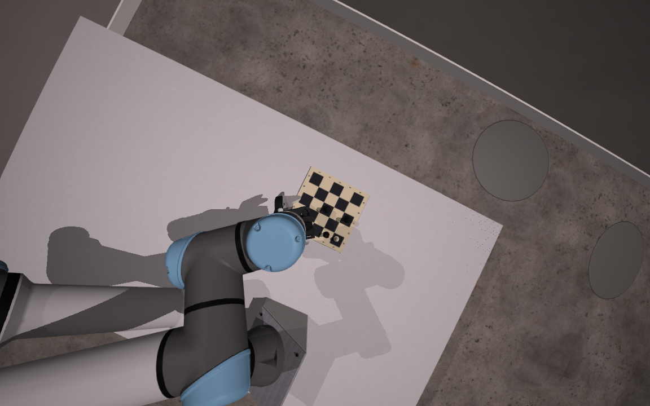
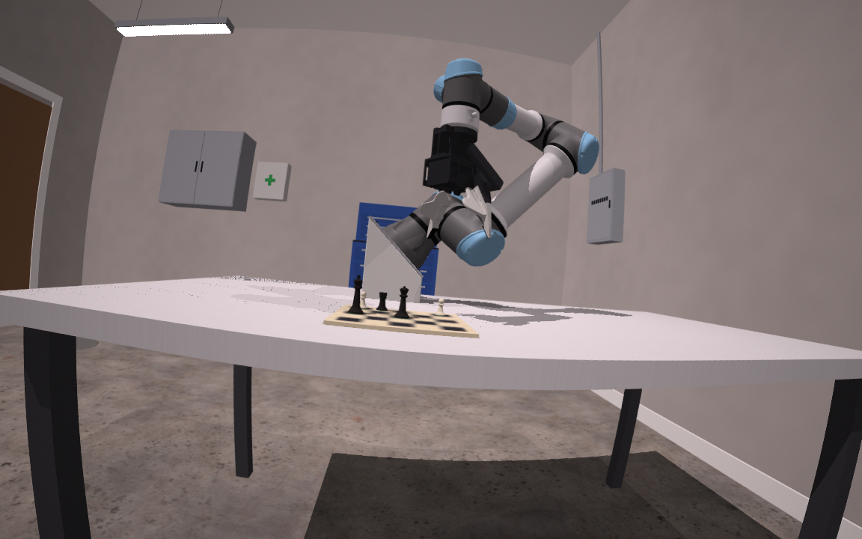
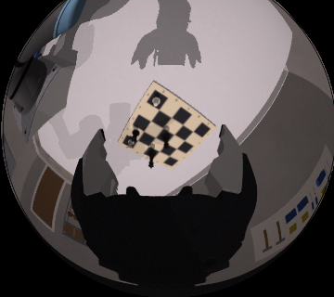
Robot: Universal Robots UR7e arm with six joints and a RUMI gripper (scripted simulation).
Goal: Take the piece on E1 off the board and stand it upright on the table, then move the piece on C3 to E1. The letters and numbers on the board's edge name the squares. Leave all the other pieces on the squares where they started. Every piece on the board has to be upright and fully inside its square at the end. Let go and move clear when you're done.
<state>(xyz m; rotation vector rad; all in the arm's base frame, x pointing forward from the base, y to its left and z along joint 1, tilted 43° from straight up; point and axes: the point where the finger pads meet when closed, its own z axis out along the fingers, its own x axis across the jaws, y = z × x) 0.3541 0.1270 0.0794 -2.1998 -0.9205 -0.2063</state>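
The board [image 1: 361,195] [image 2: 444,332] [image 3: 172,104] carries five upright pieces. A black queen [image 2: 403,305] [image 3: 166,139] stands on the centre square, C3. A white pawn [image 2: 441,308] [image 3: 156,100] and another small white piece [image 1: 336,238] [image 2: 363,300] [image 3: 130,142] stand on two dark corner squares. Edge labels are too small to read, so I cannot tell which corner is E1. A black rook [image 1: 325,234] [image 2: 382,301] [image 3: 135,134] is beside the second white piece; a tall black king [image 2: 356,299] [image 3: 151,162] stands on an edge square. My gripper [image 2: 459,234] [image 3: 160,127] is open and empty, high above the table.
The white table [image 1: 166,126] [image 2: 622,341] [image 3: 223,32] surrounds the board. The robot's base [image 1: 289,323] [image 2: 390,275] stands behind the board in the exterior view. In the top view the arm [image 1: 216,262] covers the board's near-left corner.
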